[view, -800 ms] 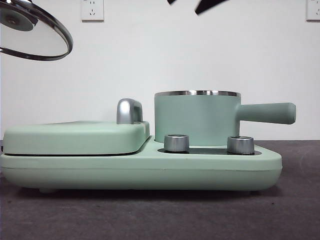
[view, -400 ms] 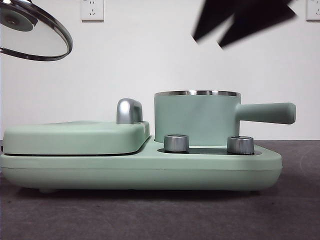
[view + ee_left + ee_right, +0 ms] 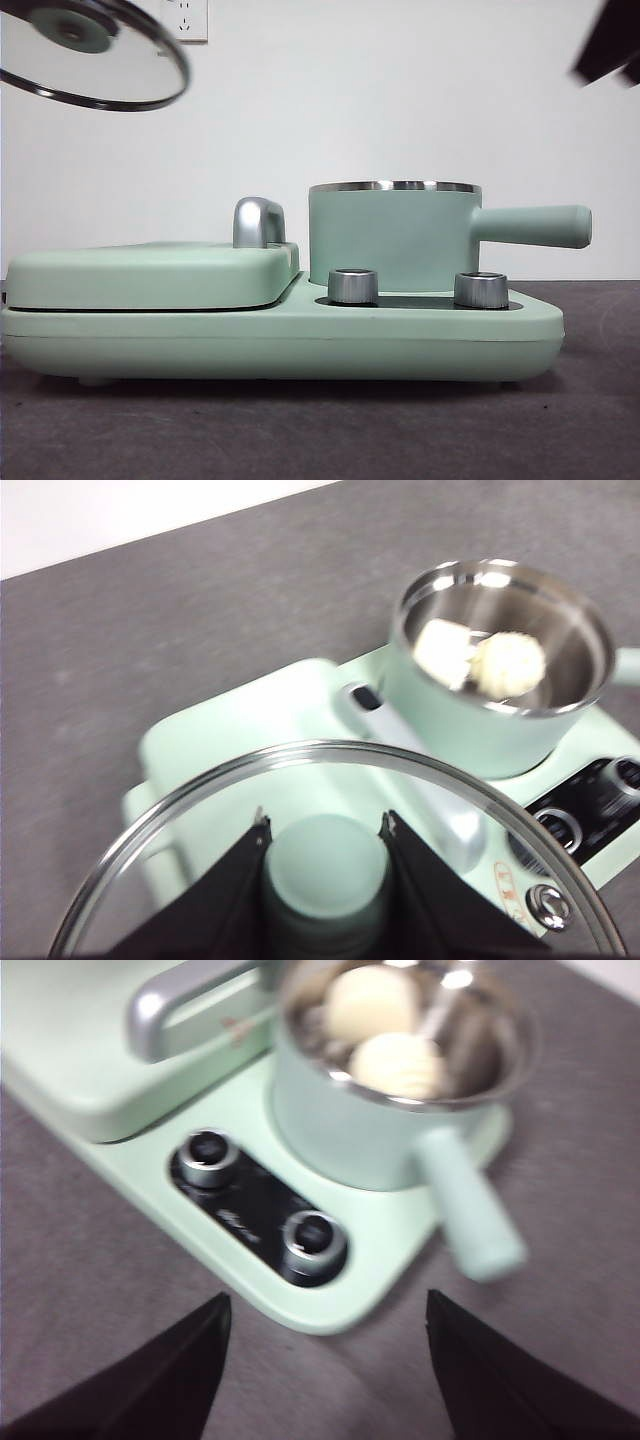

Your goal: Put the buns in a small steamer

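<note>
The small steamer [image 3: 394,235], a mint-green pot with a steel rim and side handle, stands open on the cooker base. Both buns lie inside it: the smooth bun [image 3: 445,652] [image 3: 372,998] and the ribbed bun [image 3: 508,664] [image 3: 398,1064] side by side. My left gripper [image 3: 325,855] is shut on the green knob [image 3: 325,875] of the glass lid [image 3: 95,55], held high above the flat griddle cover, left of the pot. My right gripper [image 3: 328,1360] is open and empty, above and in front of the pot's handle [image 3: 468,1215]; it shows as a dark tip [image 3: 610,45] at the top right.
The flat mint-green griddle cover [image 3: 150,275] with a chrome handle [image 3: 258,222] lies left of the pot on the same base [image 3: 300,340]. Two steel dials [image 3: 353,286] [image 3: 481,290] sit on the base in front of the pot. Dark grey tabletop lies all around.
The right gripper has swung from above the pot away to the upper right corner. The lid in the left gripper has shifted right, toward the pot.
</note>
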Controlling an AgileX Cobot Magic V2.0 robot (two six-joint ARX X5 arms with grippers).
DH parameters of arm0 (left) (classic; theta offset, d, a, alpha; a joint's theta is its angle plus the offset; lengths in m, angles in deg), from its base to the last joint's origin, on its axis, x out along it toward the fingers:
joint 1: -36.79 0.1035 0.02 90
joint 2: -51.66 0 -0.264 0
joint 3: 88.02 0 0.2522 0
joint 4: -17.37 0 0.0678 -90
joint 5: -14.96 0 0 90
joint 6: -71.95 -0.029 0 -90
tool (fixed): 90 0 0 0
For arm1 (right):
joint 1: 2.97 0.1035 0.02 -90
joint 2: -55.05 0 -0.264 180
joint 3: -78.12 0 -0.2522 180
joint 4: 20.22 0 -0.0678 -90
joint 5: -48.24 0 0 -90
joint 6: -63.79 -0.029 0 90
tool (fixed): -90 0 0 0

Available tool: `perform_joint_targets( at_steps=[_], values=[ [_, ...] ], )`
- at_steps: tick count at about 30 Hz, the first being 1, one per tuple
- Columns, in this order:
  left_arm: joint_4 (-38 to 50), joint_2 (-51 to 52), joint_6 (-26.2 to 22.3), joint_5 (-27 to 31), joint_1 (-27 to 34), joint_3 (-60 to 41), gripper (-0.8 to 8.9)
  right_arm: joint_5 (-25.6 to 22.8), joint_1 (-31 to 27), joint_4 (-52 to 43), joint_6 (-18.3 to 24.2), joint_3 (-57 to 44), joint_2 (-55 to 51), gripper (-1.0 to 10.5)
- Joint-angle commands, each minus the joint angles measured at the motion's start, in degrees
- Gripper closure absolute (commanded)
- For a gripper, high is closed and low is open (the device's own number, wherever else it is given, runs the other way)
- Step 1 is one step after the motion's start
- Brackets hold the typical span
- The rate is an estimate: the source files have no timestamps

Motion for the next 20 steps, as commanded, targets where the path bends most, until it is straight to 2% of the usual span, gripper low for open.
perform_joint_targets(
  at_steps=[1,5,9,12,20],
  values=[
    [3.98,-2.12,2.1,-0.66,-2.32,0.9,7.99,-2.23,0.66,2.84,-2.69,0.39,-5.33,6.4],
    [9.97,-6.21,2.21,-0.66,-6.62,0.9,7.99,-2.69,0.66,7.28,-5.88,0.39,-12.26,6.4],
    [18.08,-11.45,3.5,-0.66,-10.67,0.9,7.99,-2.51,0.66,8.81,-7.08,0.5,-15.61,6.3],
    [24.28,-15.61,3.5,-0.59,-13.35,0.94,7.99,-2.51,0.66,8.96,-8.39,0.5,-15.69,6.3],
    [41.64,-26.08,3.45,-0.33,-17.09,1.55,7.99,-2.27,0.66,9.01,-8.39,0.5,-15.56,6.3]
  ],
)
